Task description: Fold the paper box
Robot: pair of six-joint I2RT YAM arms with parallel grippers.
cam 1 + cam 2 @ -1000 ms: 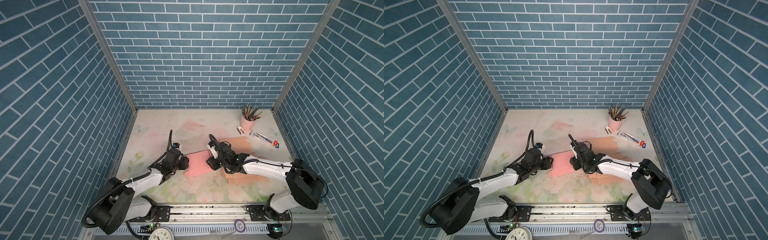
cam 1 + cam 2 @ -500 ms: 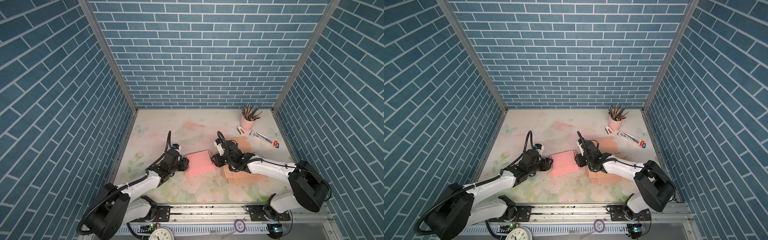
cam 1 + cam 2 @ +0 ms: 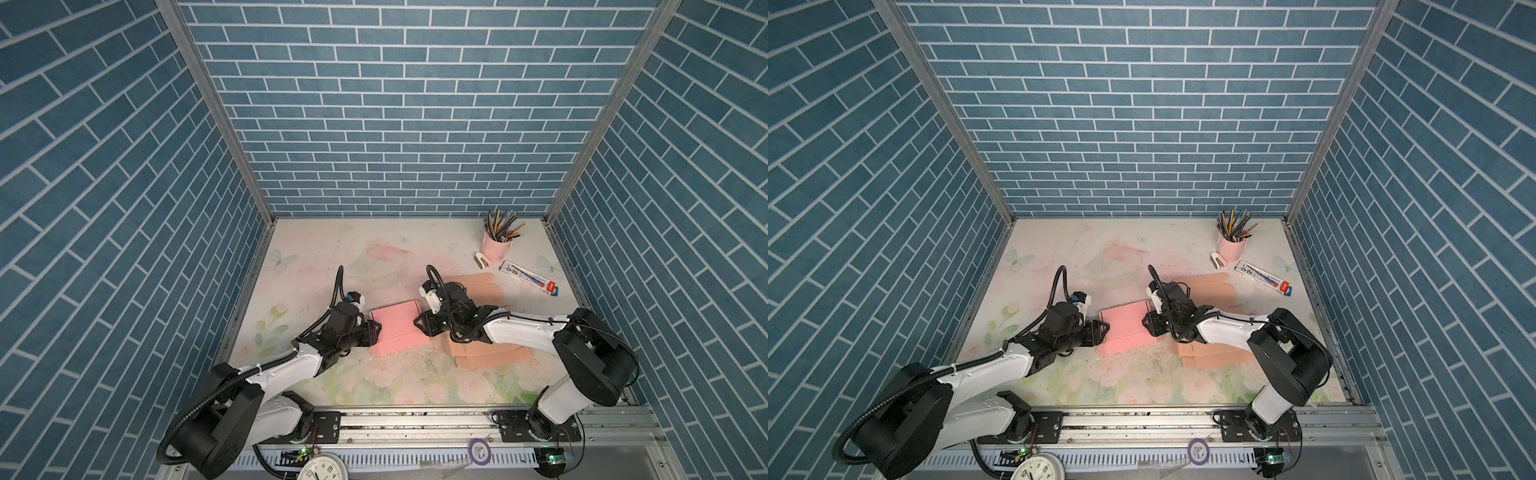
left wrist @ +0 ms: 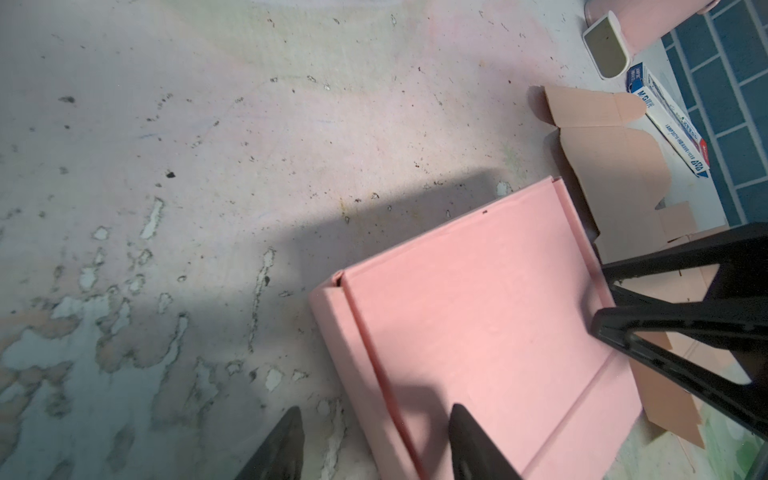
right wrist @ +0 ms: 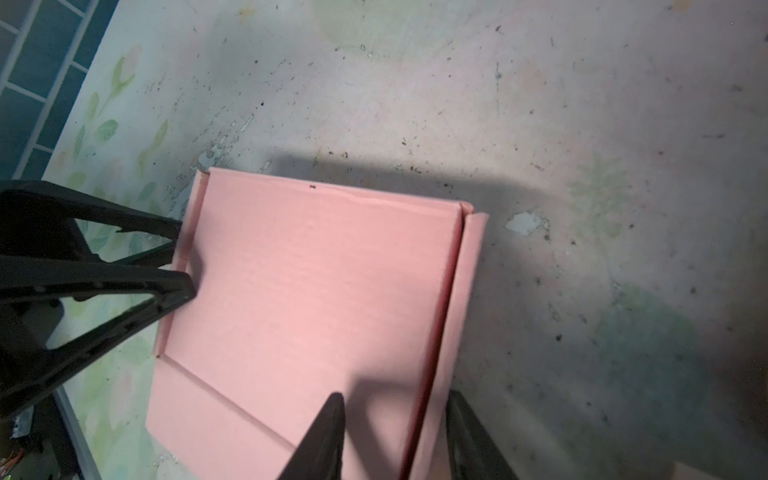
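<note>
The pink rectangular paper box [image 3: 399, 332] lies on the floral-printed tabletop [image 3: 332, 257], toward the near edge and between the two arms. Compared with a second ago, the right gripper [image 3: 417, 323] has hardly moved. It is still at the box's right edge, and most of the flat lid is exposed. From this the lid is judged to be pressed down, with the front flap still left to be tucked in, and the fold is taken to be nearly done.

The right gripper's jaws are held moderately apart and are being narrowed. In the right wrist view its fingertips [image 5: 332, 415] are set astride the box's right side wall, and nothing is clamped. The left gripper [image 3: 376, 330] is kept at the box's left edge with its jaws somewhat wider. In the left wrist view one of its fingertips [image 4: 461, 419] is placed over the lid and the other over bare table beyond the left wall, so nothing is gripped. Flat tan cardboard blanks [image 3: 490, 357] are seen under the right arm.
</note>
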